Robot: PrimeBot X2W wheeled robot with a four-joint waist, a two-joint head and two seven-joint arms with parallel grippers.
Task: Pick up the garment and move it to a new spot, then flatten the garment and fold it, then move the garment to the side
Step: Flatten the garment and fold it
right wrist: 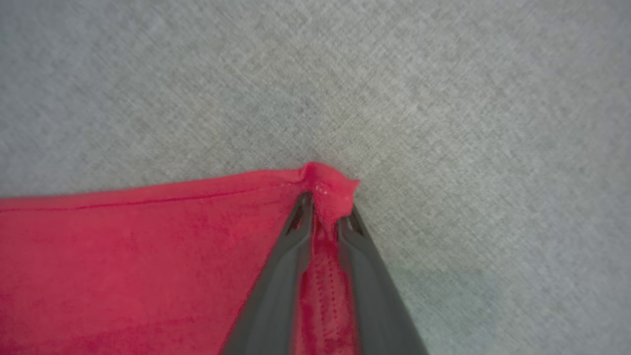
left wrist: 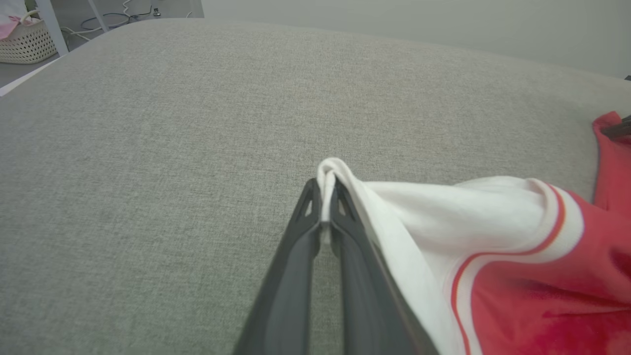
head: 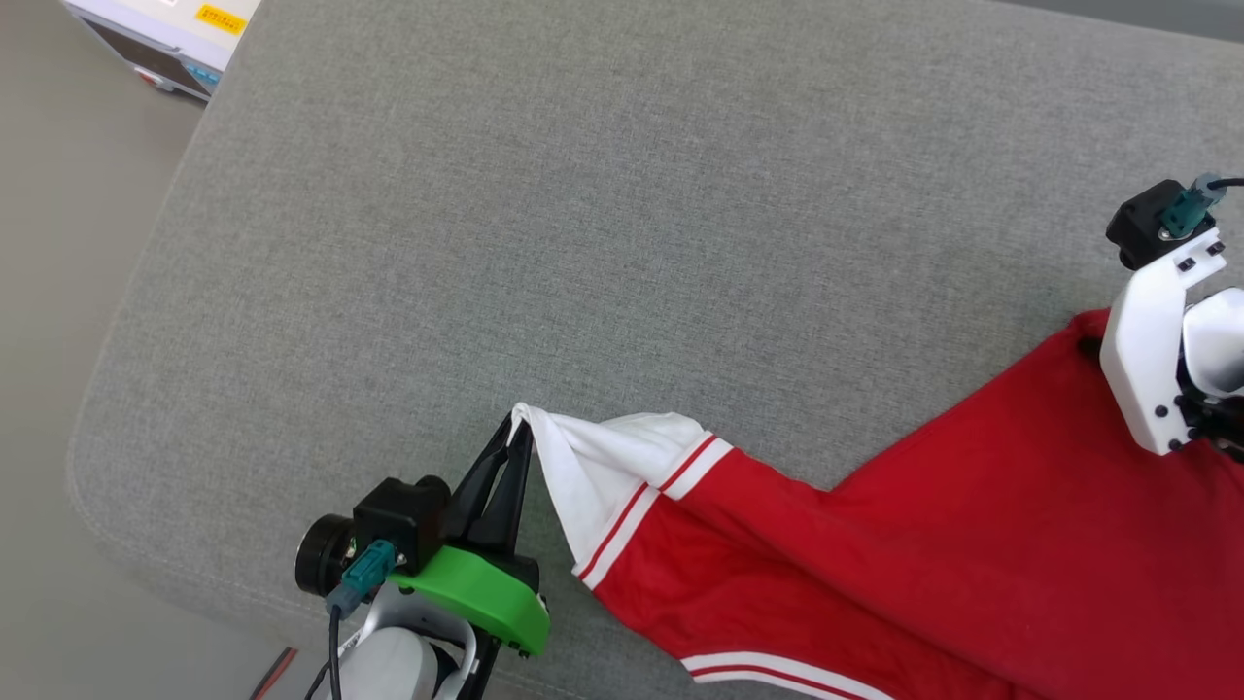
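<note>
Left gripper (head: pixel 522 428): nearest the camera, at 7 o'clock in the head view, jaws clamped together on the edge of the white sleeve (head: pixel 622 457).
Garment (head: pixel 923 544): red with red-and-white striped trim, it stretches from the left gripper's tips toward 3 o'clock, draped over the grey cushion (head: pixel 583 214).
Right gripper (right wrist: pixel 325 199): at 3 o'clock in the head view, pinched on a red corner of the garment, cloth bunched at its tips.
Writing: a yellow label (head: pixel 222 17) on the white device (head: pixel 146 39) at 11 o'clock, print too small to read.
</note>
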